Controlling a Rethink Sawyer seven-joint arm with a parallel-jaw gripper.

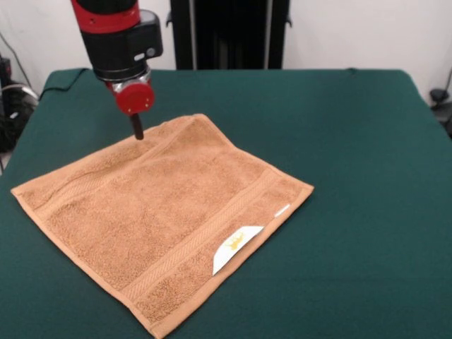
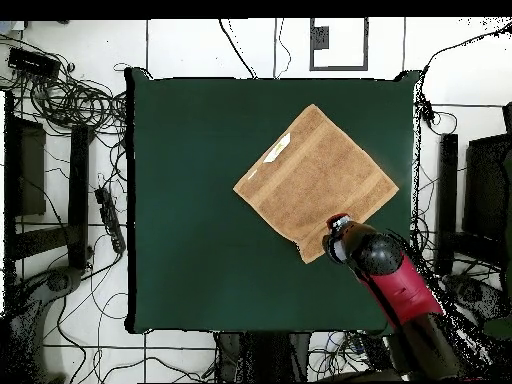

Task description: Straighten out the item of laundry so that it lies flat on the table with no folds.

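The large rectangular table [image 1: 367,176] with its dark green cloth surface fills the front view. From the upper left, the red and black arm reaches down, its gripper [image 1: 137,127] a dark tip over the far edge of the square orange-tan terry towel [image 1: 162,212]; whether its fingers are apart cannot be told. The towel lies spread flat left of centre, with woven bands and a small white label [image 1: 236,247].

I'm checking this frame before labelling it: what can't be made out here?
- Gripper: the front view shows one dark tip at the towel; open or shut is unclear. Overhead, the arm covers it.
- Towel's corner under the arm: hidden overhead.
- Label: its yellow mark is too small to read.
- Tip touching the towel or not: unclear.
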